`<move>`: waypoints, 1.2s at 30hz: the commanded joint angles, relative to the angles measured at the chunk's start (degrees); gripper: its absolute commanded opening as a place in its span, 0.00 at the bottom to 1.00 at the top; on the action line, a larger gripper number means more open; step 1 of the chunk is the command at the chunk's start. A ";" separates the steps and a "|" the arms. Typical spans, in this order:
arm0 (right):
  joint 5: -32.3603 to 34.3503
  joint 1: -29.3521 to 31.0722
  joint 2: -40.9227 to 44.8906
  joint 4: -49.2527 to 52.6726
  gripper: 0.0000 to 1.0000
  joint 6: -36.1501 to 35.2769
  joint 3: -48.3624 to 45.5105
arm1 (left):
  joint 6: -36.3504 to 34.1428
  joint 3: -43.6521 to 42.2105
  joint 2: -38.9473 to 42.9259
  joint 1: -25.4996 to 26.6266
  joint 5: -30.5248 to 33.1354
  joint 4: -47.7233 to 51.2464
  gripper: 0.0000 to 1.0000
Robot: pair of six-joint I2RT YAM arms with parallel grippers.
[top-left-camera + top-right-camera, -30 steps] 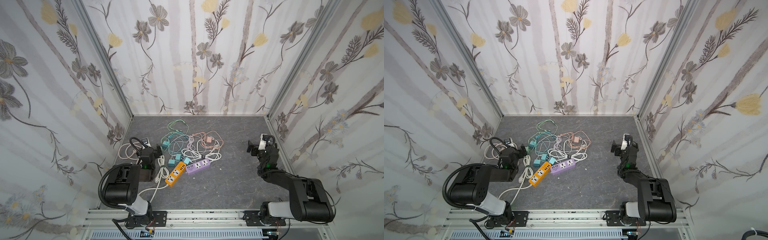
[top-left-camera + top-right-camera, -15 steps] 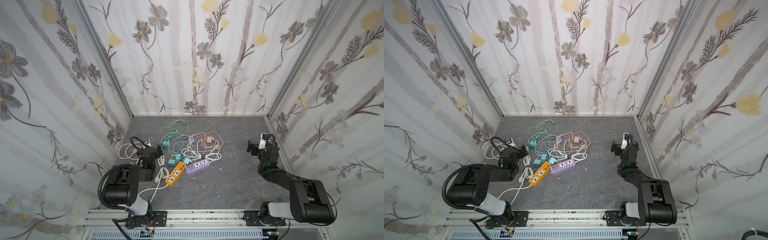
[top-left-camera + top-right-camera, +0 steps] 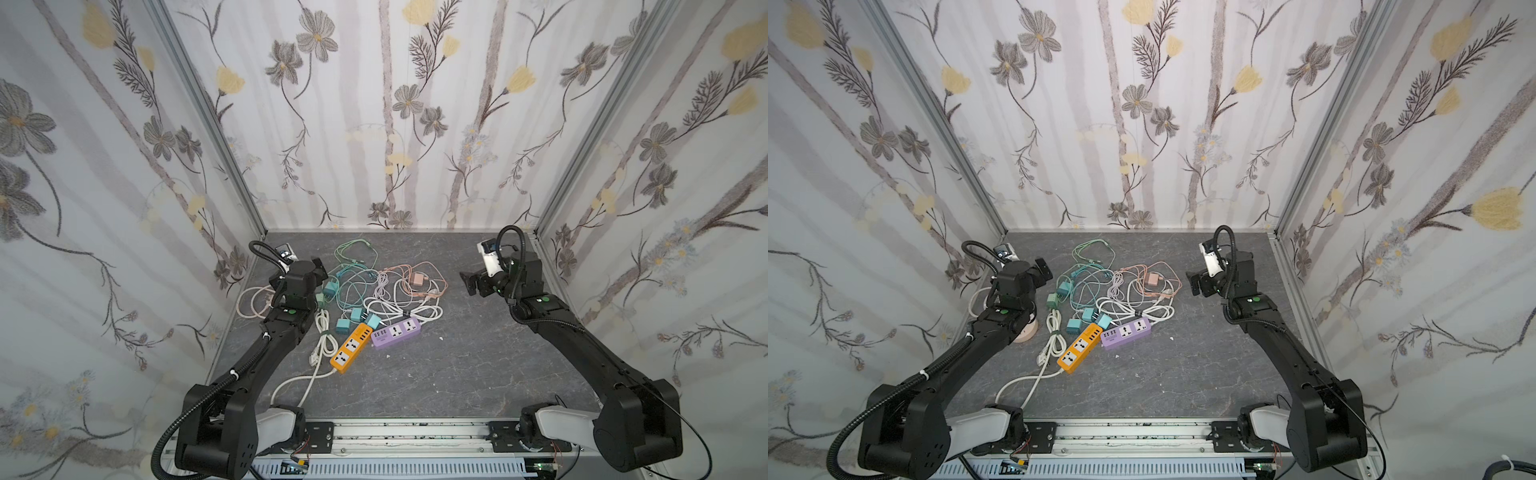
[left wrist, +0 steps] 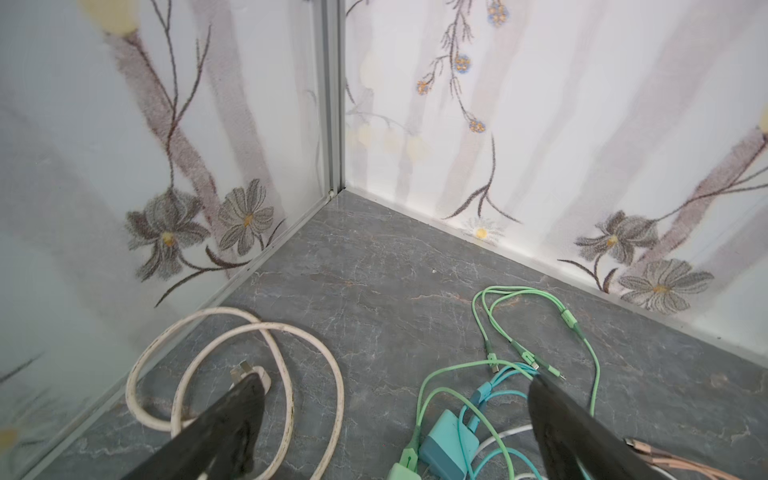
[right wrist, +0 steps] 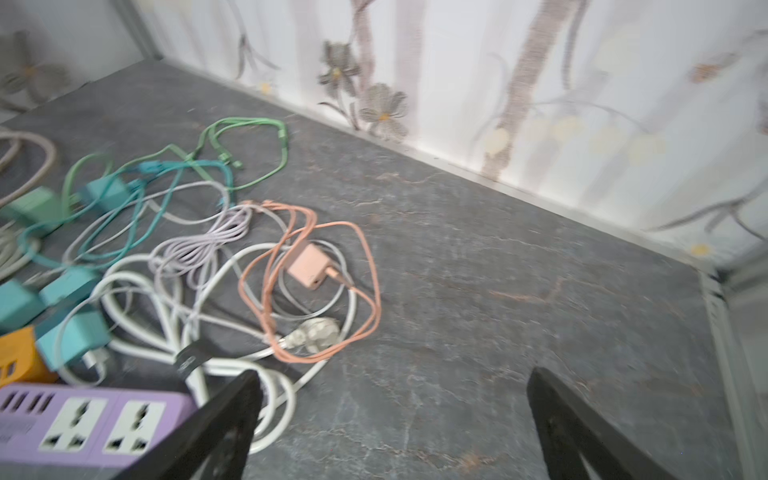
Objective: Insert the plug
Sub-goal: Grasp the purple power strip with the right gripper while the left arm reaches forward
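Two strips lie nearest on the worktop [image 3: 457,374]: an orange strip [image 3: 351,347] and, just beside its far end, a purple strip [image 3: 395,331], both sockets-up. The purple one's sockets show empty in the right wrist view.

Just behind them sits a cluster of teal adapters [image 3: 343,326], and further back a white plug [image 5: 316,332] lies inside loops of a pink lead [image 5: 370,266]. I cannot tell which of these is the plug meant. None is in a socket or in a grip.

Beyond that, the left tool [image 4: 392,380] hangs released and empty over the left edge of the heap. The right tool [image 5: 392,374] is likewise spread and empty, and stands apart from the heap on the right. A green lead [image 3: 353,249] lies farthest back.

My guess is the trouble will come from the tangle. Lifting any plug may drag its neighbours or tug a strip askew, since the leads cross each other. Neither strip looks fixed down, so a push into a socket could slide it away unless the other tool braces it. Pins that arrive tilted could jam at the socket mouth.
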State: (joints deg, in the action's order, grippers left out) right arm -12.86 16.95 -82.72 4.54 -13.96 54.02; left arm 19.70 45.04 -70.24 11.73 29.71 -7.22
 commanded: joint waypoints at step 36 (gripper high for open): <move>3.90 30.22 -47.19 40.83 0.73 -45.94 40.24 | 15.19 -0.55 5.03 -7.68 -10.02 23.88 1.00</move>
State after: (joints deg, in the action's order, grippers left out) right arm -9.54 46.96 -128.68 45.25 -58.78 93.30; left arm 34.24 44.03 -64.84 4.34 19.73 17.37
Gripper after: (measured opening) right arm 0.734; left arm 0.997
